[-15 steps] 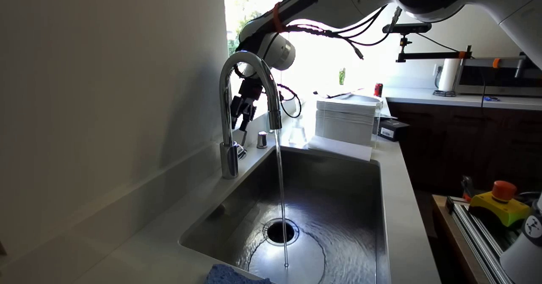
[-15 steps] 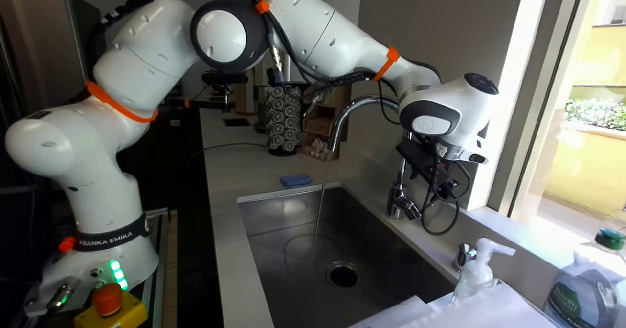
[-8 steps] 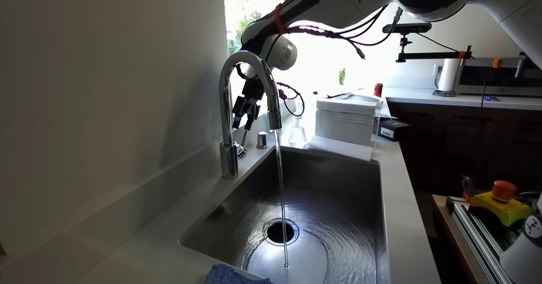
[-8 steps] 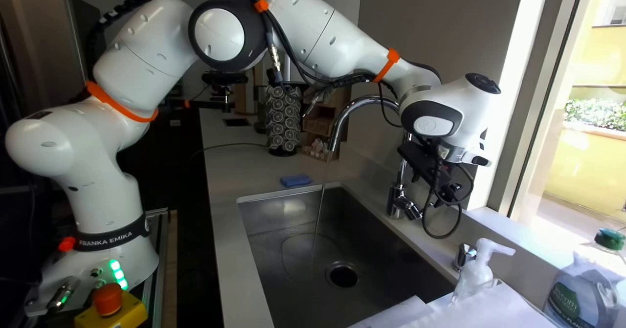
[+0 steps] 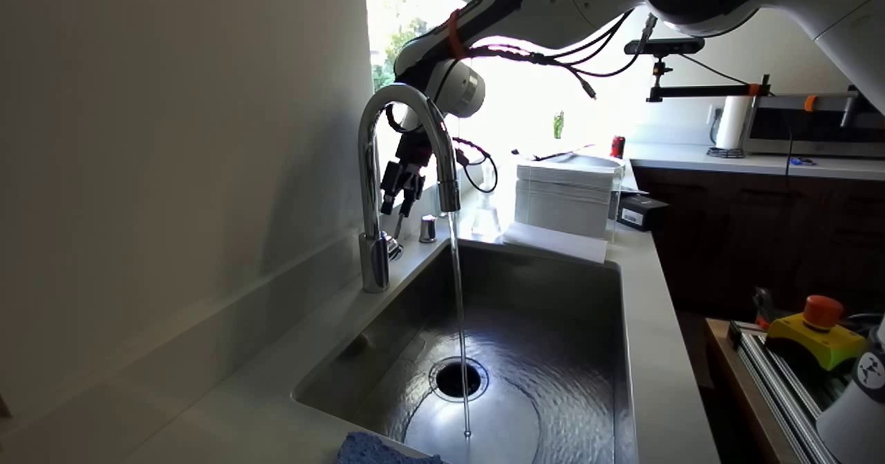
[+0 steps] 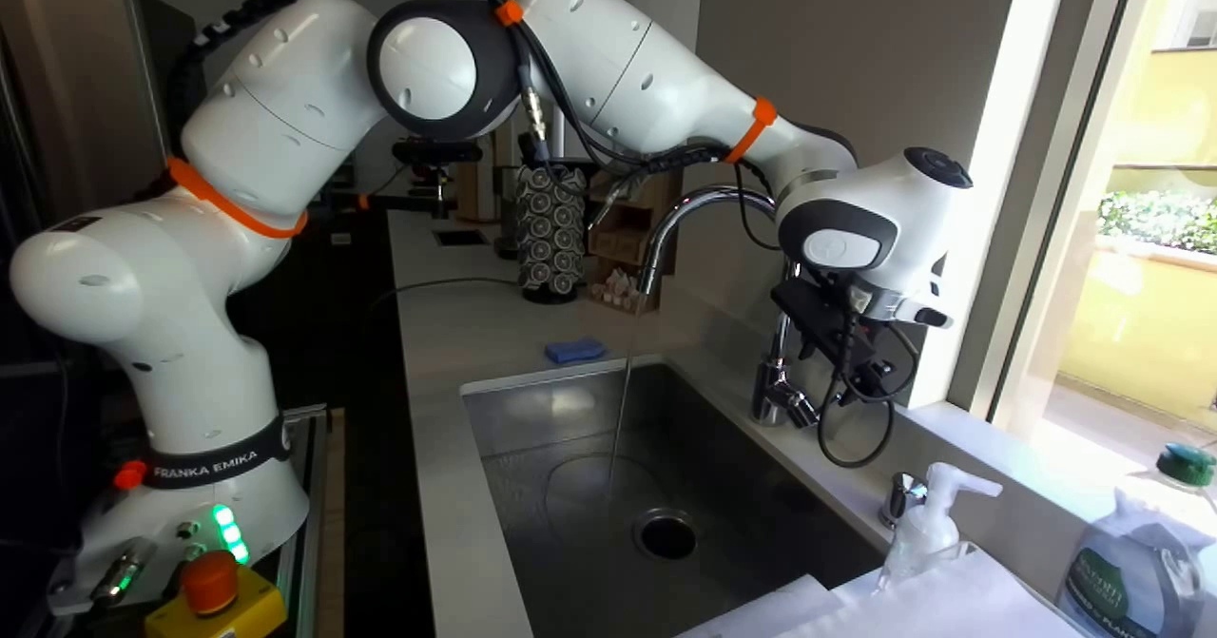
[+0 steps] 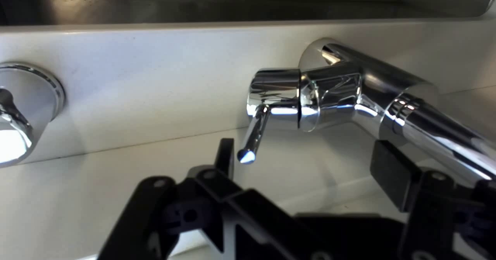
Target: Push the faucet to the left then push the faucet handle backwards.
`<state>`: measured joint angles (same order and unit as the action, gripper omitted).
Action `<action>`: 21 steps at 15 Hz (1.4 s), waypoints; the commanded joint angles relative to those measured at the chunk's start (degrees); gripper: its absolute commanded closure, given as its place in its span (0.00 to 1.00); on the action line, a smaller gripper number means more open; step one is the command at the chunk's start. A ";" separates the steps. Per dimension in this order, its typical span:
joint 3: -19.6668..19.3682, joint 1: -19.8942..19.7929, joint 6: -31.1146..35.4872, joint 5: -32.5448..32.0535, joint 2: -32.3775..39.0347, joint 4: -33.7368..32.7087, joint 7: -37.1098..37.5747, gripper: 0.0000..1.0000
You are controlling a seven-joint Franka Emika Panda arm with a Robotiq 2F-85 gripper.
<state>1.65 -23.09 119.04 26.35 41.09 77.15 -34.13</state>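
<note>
The faucet (image 5: 375,255) is a tall chrome gooseneck at the sink's edge, also in the other exterior view (image 6: 708,198). Water runs from its spout into the sink. Its stem base shows in the wrist view (image 7: 391,81). The faucet handle (image 7: 254,138) is a thin chrome lever on a side knob; it also shows in an exterior view (image 5: 399,226). My gripper (image 7: 308,167) is open and empty. In the wrist view the lever tip appears between the fingers, close beside the left finger; contact cannot be told. The right finger appears near the stem. The gripper (image 5: 396,209) hangs behind the stem.
The steel sink (image 6: 780,495) lies in front of the faucet. A chrome cap (image 5: 428,229), a soap pump (image 6: 936,514) and a detergent bottle (image 6: 1131,543) stand nearby. A blue sponge (image 6: 574,350) lies on the counter. The wall and window are close behind.
Over the last second my gripper has shifted slightly away from the faucet stem, then dipped a little. The faucet shows no visible movement, and water keeps running.
</note>
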 commanded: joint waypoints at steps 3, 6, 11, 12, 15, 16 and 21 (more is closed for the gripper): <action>0.47 -0.03 -0.38 -1.02 0.30 0.45 0.84 0.32; 0.31 -0.17 -0.35 -1.53 -0.01 0.49 0.77 0.56; 0.42 -0.09 -0.53 -2.10 0.03 0.19 0.71 0.64; 0.49 0.03 -0.51 -2.20 0.02 0.19 0.71 0.63; 0.63 0.47 -0.63 -2.75 -0.09 0.07 0.64 0.63; 0.67 0.63 -0.64 -3.04 -0.20 0.10 0.62 0.63; 1.08 1.46 -0.60 -4.38 -0.73 0.38 0.49 0.65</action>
<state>1.91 -22.73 119.04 23.05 41.26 76.71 -34.16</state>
